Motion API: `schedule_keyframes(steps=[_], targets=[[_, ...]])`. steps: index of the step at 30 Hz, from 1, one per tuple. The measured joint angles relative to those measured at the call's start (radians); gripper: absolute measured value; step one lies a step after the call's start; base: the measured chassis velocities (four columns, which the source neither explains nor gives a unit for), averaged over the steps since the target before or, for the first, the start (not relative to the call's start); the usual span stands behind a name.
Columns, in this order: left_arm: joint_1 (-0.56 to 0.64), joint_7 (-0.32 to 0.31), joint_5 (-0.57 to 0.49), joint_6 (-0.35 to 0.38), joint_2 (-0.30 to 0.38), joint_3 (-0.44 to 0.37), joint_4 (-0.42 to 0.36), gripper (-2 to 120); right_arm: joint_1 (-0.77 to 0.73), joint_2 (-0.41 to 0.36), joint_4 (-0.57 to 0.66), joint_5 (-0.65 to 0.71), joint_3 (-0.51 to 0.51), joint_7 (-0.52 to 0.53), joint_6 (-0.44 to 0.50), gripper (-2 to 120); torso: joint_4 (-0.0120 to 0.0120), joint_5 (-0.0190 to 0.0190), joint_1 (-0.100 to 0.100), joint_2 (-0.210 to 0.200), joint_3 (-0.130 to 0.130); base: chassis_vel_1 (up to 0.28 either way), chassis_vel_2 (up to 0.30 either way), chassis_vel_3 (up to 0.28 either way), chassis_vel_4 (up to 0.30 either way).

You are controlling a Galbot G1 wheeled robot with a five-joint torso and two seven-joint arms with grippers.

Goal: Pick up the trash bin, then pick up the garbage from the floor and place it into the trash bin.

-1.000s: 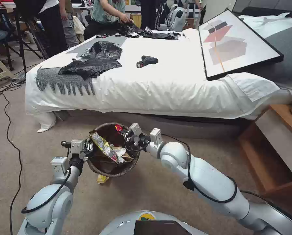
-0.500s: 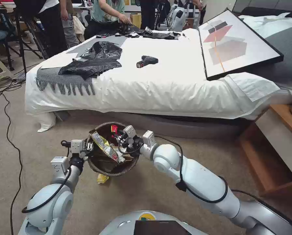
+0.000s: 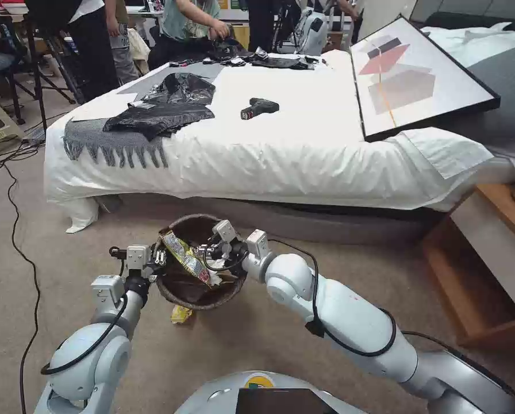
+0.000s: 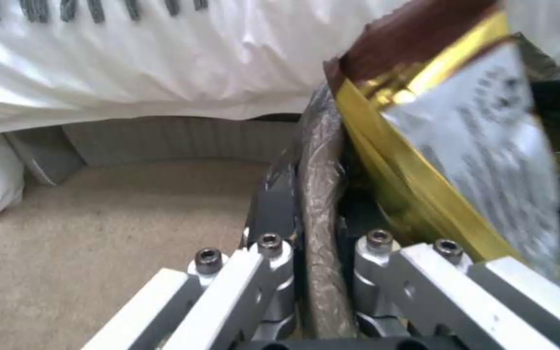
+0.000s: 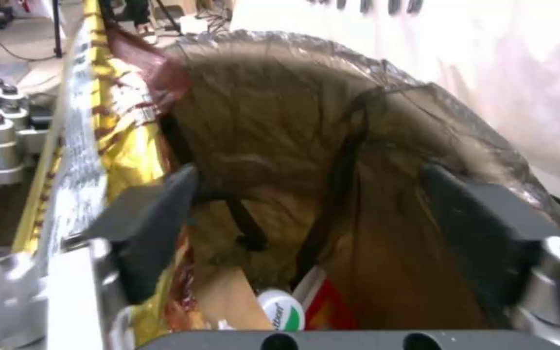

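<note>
Overhead, head view: trash bin [image 3: 199,287] upright above carpet, mouth up, left gripper [image 3: 156,260] pinching its rim, right gripper [image 3: 211,248] over the mouth. Left wrist view: fingers [image 4: 273,218] clamp the lined rim. Right wrist view: jaws wide above garbage [image 5: 280,311] inside.

Mock bedroom inside a lab. Bed [image 3: 303,144] with white sheet, framed picture [image 3: 418,77] and drill [image 3: 258,107] lying on it, wooden nightstand [image 3: 493,259], carpet. Tripod [image 3: 39,69] and loose cables [image 3: 16,230] alongside.
</note>
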Motion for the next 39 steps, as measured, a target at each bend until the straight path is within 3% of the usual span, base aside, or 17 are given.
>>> schedule_keyframes(steps=[6, 16, 30, 36, 39], targets=[[0.0, 0.001, 0.0, 0.0, 0.001, -0.001, 0.0, 5, 0.002, 0.003, 0.019, 0.0, -0.002, 0.008, -0.001, 100, 0.0, 0.0, 0.0, 0.0, 0.0, 0.0, 0.0, 0.0, 0.0], [0.001, 0.001, -0.002, 0.001, 0.004, -0.007, 0.002, 5, 0.007, -0.006, 0.071, 0.014, 0.017, 0.026, -0.002, 100, 0.0001, 0.0, 0.0, 0.0, 0.0, 0.0, 0.0, 0.0, 0.0], [-0.002, 0.001, 0.005, -0.001, -0.009, -0.001, 0.018, 5, -0.06, -0.096, 0.248, 0.09, 0.161, 0.044, -0.004, 100, -0.0001, 0.0001, 0.0, 0.0, 0.0, 0.0, 0.0, 0.0, 0.0], [-0.002, 0.001, 0.01, -0.005, -0.008, 0.0, 0.023, 5, -0.14, -0.132, 0.267, 0.068, 0.206, 0.054, 0.054, 100, 0.0, 0.0002, 0.0, 0.0, 0.0, 0.0, 0.0, 0.0, 0.0], [0.002, 0.001, 0.009, -0.006, -0.006, -0.005, 0.02, 5, -0.198, -0.153, 0.257, 0.003, 0.238, 0.053, 0.156, 100, 0.0, 0.0002, 0.0, 0.0, 0.0, 0.0, 0.0, 0.0, 0.0]])
